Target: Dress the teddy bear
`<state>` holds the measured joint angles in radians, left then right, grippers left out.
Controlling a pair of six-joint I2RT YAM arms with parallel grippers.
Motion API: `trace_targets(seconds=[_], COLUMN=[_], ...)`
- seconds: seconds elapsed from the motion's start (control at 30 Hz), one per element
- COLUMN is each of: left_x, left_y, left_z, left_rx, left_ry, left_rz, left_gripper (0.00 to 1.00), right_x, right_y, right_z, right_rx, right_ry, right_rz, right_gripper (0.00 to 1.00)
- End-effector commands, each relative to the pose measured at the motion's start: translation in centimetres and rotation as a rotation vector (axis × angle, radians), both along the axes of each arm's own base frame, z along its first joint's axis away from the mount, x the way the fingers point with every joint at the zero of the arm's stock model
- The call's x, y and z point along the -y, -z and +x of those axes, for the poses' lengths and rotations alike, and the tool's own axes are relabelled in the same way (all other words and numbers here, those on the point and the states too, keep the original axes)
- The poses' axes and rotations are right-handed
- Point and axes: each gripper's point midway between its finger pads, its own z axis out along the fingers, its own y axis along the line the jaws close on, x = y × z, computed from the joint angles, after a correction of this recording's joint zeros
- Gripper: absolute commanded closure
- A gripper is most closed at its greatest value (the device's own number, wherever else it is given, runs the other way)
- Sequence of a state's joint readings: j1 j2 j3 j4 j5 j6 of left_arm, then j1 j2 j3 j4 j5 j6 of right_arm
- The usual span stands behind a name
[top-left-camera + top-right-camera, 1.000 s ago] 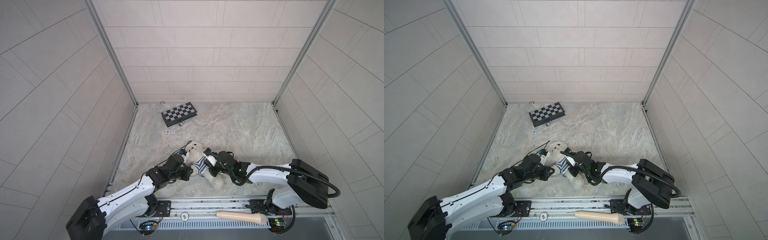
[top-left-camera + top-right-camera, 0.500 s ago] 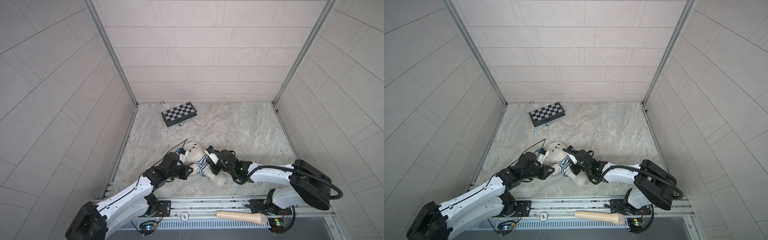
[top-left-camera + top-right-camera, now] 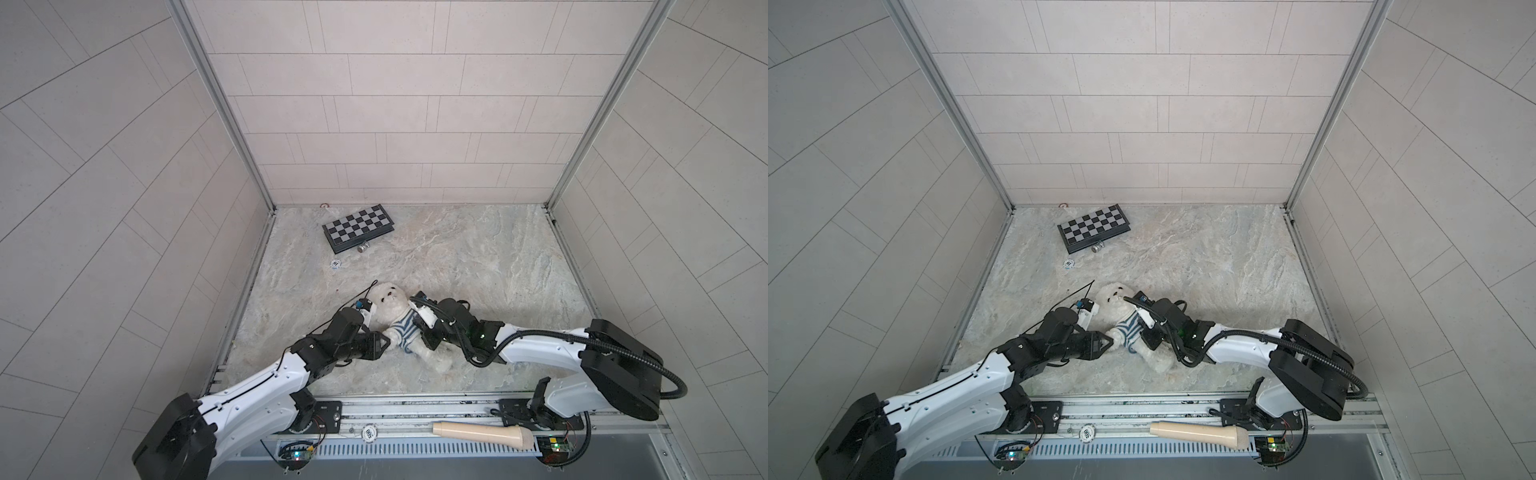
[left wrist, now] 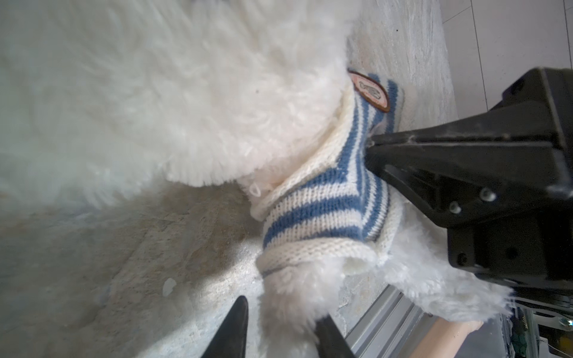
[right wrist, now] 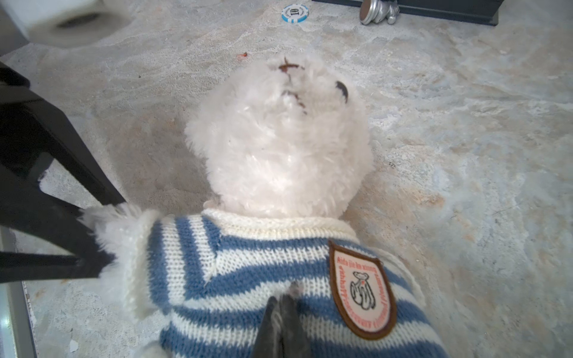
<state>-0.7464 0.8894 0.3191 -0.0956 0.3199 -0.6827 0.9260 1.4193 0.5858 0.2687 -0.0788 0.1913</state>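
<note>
- As a second ago, the striped shirt [image 3: 401, 330] covers the teddy bear's [image 3: 390, 300] torso between the two grippers. The left gripper [image 3: 388, 341] has parted its jaws.
- Nearest, a beige handle-shaped cylinder [image 3: 482, 432] lies along the metal rail [image 3: 415, 409] at the front edge, between the two arm bases.
- The left gripper's jaws stand apart on either side of the bear's paw, which pokes out of the cream sleeve cuff. In the left wrist view one finger stands clear of the fur.
- The right gripper [image 5: 283, 297] is closed, its tips pinching the shirt's knit at the chest, just beside a shield-shaped badge [image 5: 361, 288].
- The bear lies on its back near the front of the table, left of centre and between the two grippers. Its head points toward the back wall and its legs toward the rail.
- Its fur is white and shaggy, with a small dark eye and a brown stitched nose and mouth. The blue-and-white stripes wrap its body below a cream collar.
- Under it is a beige-grey marbled stone tabletop [image 3: 478, 266].
- Farther back lies a blue-and-white poker chip [image 3: 335, 264]. Beyond that a silver chess piece [image 3: 363, 248] lies on its side just beside a folded chessboard [image 3: 358, 226] near the back left corner.
- Pale tiled walls [image 3: 395, 124] close in three sides, with metal posts in the corners.
</note>
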Motion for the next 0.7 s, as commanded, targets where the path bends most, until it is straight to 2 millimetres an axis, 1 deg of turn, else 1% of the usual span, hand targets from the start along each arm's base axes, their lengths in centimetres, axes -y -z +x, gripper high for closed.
trace_targets(seconds=[0.0,0.13,0.2,0.27,0.37,0.4,0.47,0.57,0.67], left_x=[-0.5,0.0,0.4,0.8,0.7,0.5,0.2,-0.4,-1.8], left_y=[0.2,0.1,0.3,0.4,0.8,0.9,0.9,0.9,1.5], left_z=[0.0,0.0,-0.1,-0.3,-0.5,-0.6,-0.6,-0.5,-0.2], left_rx=[0.011,0.007,-0.004,-0.011,-0.022,-0.022,-0.018,-0.008,-0.014], left_ry=[-0.057,-0.065,-0.060,-0.046,-0.042,-0.043,-0.053,-0.060,-0.093], left_rz=[0.009,-0.007,-0.007,0.001,0.027,0.037,0.047,0.069,0.098], left_gripper=[0.59,0.57,0.58,0.64,0.86,0.92,1.00,1.00,1.00], right_x=[1.3,0.9,0.7,0.7,0.9,1.1,1.4,1.8,2.4], right_y=[2.2,2.2,2.1,2.1,2.2,2.4,2.4,2.8,3.3], right_z=[-0.9,-1.0,-0.9,-0.9,-1.0,-1.0,-1.0,-1.0,-0.8], right_rx=[-0.046,-0.043,-0.043,-0.042,-0.041,-0.041,-0.039,-0.041,-0.042], right_ry=[0.013,0.012,0.011,0.012,0.018,0.022,0.031,0.045,0.074], right_rz=[-0.105,-0.100,-0.099,-0.101,-0.108,-0.114,-0.121,-0.135,-0.158], right_gripper=[1.00,1.00,1.00,1.00,1.00,1.00,1.00,1.00,1.00])
